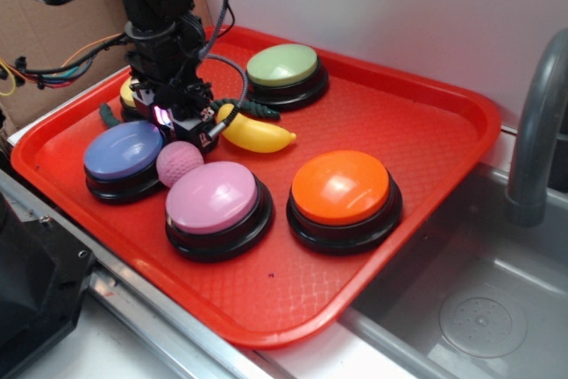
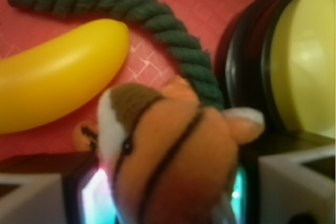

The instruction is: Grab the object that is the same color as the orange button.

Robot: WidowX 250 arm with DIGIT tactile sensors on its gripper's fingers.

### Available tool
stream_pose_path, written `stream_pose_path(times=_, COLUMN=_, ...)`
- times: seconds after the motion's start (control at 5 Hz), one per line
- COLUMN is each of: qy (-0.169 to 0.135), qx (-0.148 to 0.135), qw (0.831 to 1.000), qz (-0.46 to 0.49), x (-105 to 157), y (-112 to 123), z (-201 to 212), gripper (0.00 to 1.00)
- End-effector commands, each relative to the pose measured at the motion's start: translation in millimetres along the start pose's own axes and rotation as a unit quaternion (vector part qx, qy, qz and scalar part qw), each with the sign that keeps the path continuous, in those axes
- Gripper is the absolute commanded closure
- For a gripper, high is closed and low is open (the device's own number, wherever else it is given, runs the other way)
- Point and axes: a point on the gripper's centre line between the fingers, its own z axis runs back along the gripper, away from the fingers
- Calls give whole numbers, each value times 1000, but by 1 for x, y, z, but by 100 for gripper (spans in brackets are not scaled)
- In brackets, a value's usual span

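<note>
The object, a small orange plush tiger [image 2: 173, 145] with black stripes and a white face patch, fills the gap between the two glowing pads [image 2: 97, 195] in the wrist view. My gripper [image 2: 165, 192] is shut on it. In the exterior view the gripper [image 1: 182, 120] sits low over the tray's back left, between the banana and the blue button, and the tiger is hidden behind it. The orange button [image 1: 341, 185], a glossy orange dome on a black base, stands apart at the tray's front right.
On the red tray [image 1: 426, 113]: yellow banana [image 1: 255, 133], dark green rope [image 1: 253, 106], pink ball [image 1: 180, 163], pink button [image 1: 211, 197], blue button [image 1: 123, 150], green button [image 1: 281, 65], and a yellow button [image 2: 304, 61] close beside the gripper. A sink [image 1: 479, 308] and faucet [image 1: 537, 130] lie to the right.
</note>
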Motion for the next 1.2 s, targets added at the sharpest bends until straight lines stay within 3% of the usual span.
stream_pose_path(times=0.0, qy=-23, qx=-1, qw=1000, qz=14, x=8, y=7, z=14, gripper=100)
stream_pose_path(times=0.2, qy=-7, qx=-49, qw=999, qz=15, x=8, y=9, z=43, gripper=100)
stream_pose_path(times=0.4, qy=1, qx=-51, qw=999, qz=9, x=6, y=12, z=81, gripper=100)
stream_pose_path(times=0.6, qy=-1, qx=-81, qw=997, qz=-4, x=1, y=5, z=122, gripper=100)
stream_pose_path(times=0.8, qy=-28, qx=-73, qw=997, qz=-28, x=-9, y=-10, z=156, gripper=100)
stream_pose_path(times=1.0, qy=-42, qx=-83, qw=992, qz=-86, x=-14, y=-27, z=165, gripper=100)
